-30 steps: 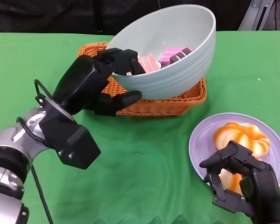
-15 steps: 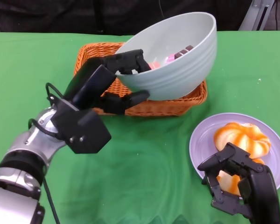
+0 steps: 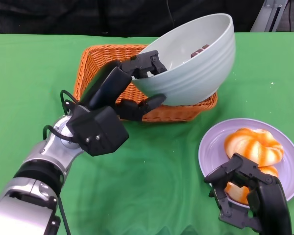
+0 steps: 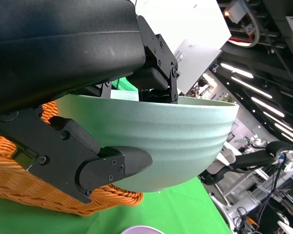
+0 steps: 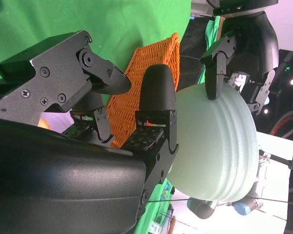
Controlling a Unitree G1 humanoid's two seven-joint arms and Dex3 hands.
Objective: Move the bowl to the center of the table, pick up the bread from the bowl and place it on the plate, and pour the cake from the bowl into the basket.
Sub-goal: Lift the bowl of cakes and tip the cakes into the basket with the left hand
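Note:
My left hand (image 3: 132, 83) grips the near rim of the pale green bowl (image 3: 198, 63) and holds it tilted over the orange wicker basket (image 3: 95, 61). A dark edge of cake (image 3: 200, 50) shows just over the bowl's near rim. In the left wrist view the bowl (image 4: 176, 141) hangs above the basket (image 4: 49, 195), fingers over the rim and under the wall. The orange bread (image 3: 254, 146) lies on the lilac plate (image 3: 210, 147) at the right. My right hand (image 3: 247, 196) hovers over the plate's near edge, fingers curled and apart, holding nothing.
The green cloth (image 3: 157, 186) covers the table, with bare cloth between basket and plate. The right wrist view shows the bowl (image 5: 215, 141), the basket (image 5: 146, 73) and a sliver of bread (image 5: 43, 124) past my right hand.
My left hand has shifted the bowl to the right and tipped it further toward the left over the basket; the cake slid deeper and is mostly hidden. My right hand has drawn slightly back toward me.

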